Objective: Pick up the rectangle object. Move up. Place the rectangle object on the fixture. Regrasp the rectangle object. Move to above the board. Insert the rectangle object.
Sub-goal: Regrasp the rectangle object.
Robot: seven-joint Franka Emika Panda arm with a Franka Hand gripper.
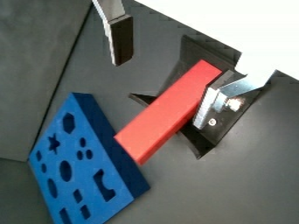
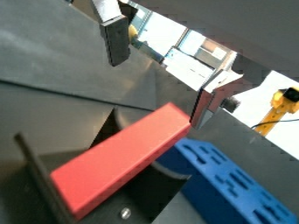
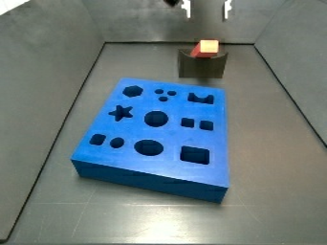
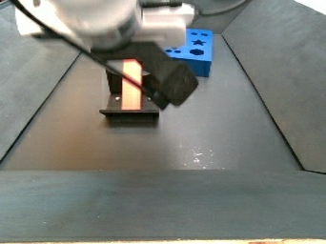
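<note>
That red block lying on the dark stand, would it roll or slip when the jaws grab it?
The rectangle object has flat faces, so it probably won't roll. It looks rigid and smooth, so perhaps slippery. Resting on the fixture with one end overhanging, it might tip if nudged. The gripper is above it, open.

1. A dark grey matte floor (image 3: 274,206) fills the lower part of both side views.
2. Dark panel walls (image 3: 52,67) slope up from the floor on 2 sides, and a third closes the far end, so the space is shaped like a trough.
3. A few small pale glints (image 4: 197,154) sit on the floor in a side view.
4. A pale wooden strip (image 4: 166,238) runs along the near edge.
5. Over the wall rim, a wrist view shows a bright room with white panels (image 2: 198,52) and a blurred yellow stand (image 2: 278,105).
6. Strong white light (image 1: 233,22) washes out part of the view above the rim.
</note>
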